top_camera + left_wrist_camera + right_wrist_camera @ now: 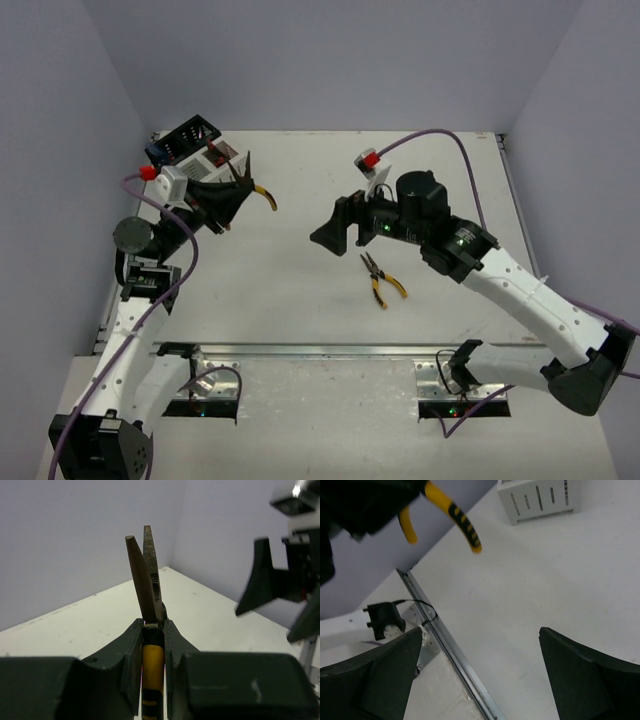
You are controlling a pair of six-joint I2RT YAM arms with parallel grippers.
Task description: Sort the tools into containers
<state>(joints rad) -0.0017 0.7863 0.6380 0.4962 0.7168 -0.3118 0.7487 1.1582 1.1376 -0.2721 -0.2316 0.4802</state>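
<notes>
My left gripper (232,192) is shut on yellow-handled pliers (262,196) and holds them in the air just in front of the containers (190,137), a black bin and white ones at the far left. In the left wrist view the fingers (131,650) clamp a yellow-black handle (152,662), with the metal nose (148,575) pointing up. A second pair of yellow-handled pliers (382,278) lies on the table, just near-right of my right gripper (333,234), which is open and empty above the table. In the right wrist view (480,632) the held pliers' handles (462,525) hang at top left.
A white slotted bin (540,497) shows at the top of the right wrist view. A metal rail (330,350) runs along the table's near edge. Walls close in the table at the back and both sides. The right gripper (280,580) faces the left wrist camera.
</notes>
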